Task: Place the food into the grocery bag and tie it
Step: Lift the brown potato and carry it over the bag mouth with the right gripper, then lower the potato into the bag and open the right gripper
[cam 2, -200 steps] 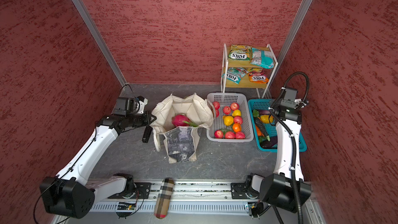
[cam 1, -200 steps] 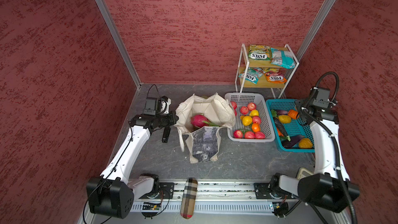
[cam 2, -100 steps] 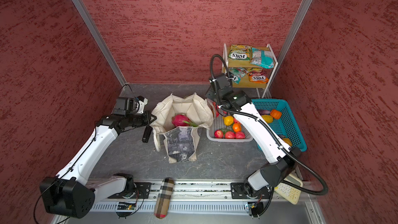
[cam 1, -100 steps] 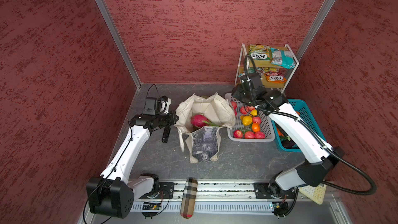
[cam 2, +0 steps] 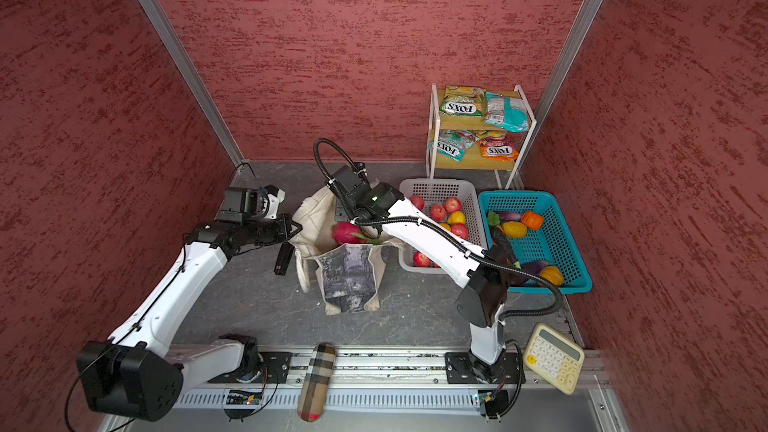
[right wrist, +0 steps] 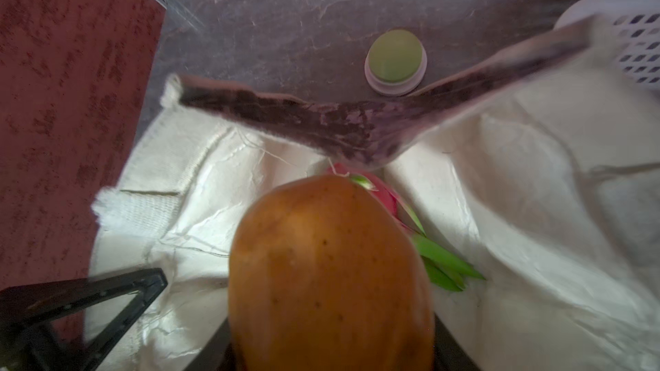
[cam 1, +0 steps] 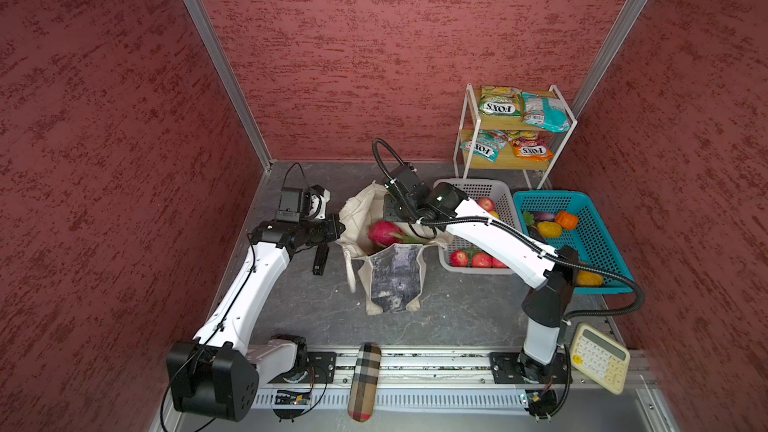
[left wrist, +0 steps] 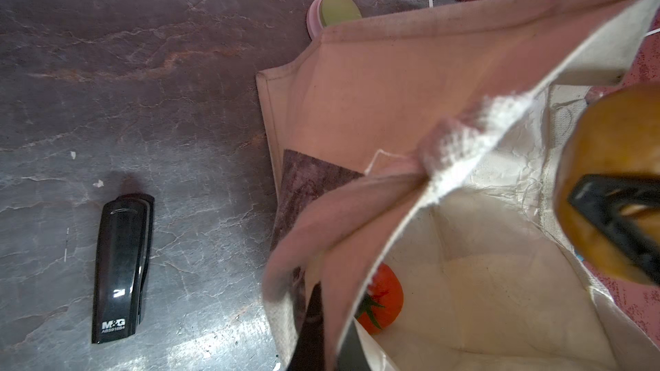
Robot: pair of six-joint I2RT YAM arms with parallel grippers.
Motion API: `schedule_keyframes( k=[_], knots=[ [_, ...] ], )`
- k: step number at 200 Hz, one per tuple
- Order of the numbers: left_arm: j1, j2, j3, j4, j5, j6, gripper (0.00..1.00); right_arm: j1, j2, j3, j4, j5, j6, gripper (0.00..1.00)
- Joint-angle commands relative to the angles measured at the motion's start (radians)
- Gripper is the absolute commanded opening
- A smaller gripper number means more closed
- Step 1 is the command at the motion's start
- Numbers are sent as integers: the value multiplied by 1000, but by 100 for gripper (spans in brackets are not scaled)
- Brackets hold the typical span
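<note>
Red walls stand around a grey floor. The left gripper (cam 1: 337, 229) is shut tight on the rim of the bag (cam 1: 395, 280) and pulls its mouth wide. Just past it, the right gripper (cam 1: 391, 210) is closed partway around a brown fruit (right wrist: 328, 273), holding it over the mouth. Below that gripper, a dragon fruit (cam 1: 382, 232) and a tomato (left wrist: 380, 301) lie down in the bag. Beyond the gripper, past the far rim, sits a green button (right wrist: 395, 60). I think the best way is to go lower first, clear of the sagging far rim. Then let go softly beside the dragon fruit.
</note>
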Motion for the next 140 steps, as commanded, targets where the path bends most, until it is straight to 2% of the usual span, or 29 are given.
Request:
schedule_keyframes(
  k=[1, 125, 138, 140],
  knots=[
    [-3, -11, -3, 17, 2, 9, 0, 12, 24, 3, -15, -31, -17, 42],
    [-6, -3, -2, 11, -10, 11, 0, 14, 114, -26, -13, -77, -59, 47],
    [-6, -4, -2, 12, -10, 12, 0, 14, 114, -23, -18, -73, -63, 49],
    [-7, -4, -2, 11, -10, 12, 0, 14, 114, -23, -19, -72, -64, 52]
  ],
)
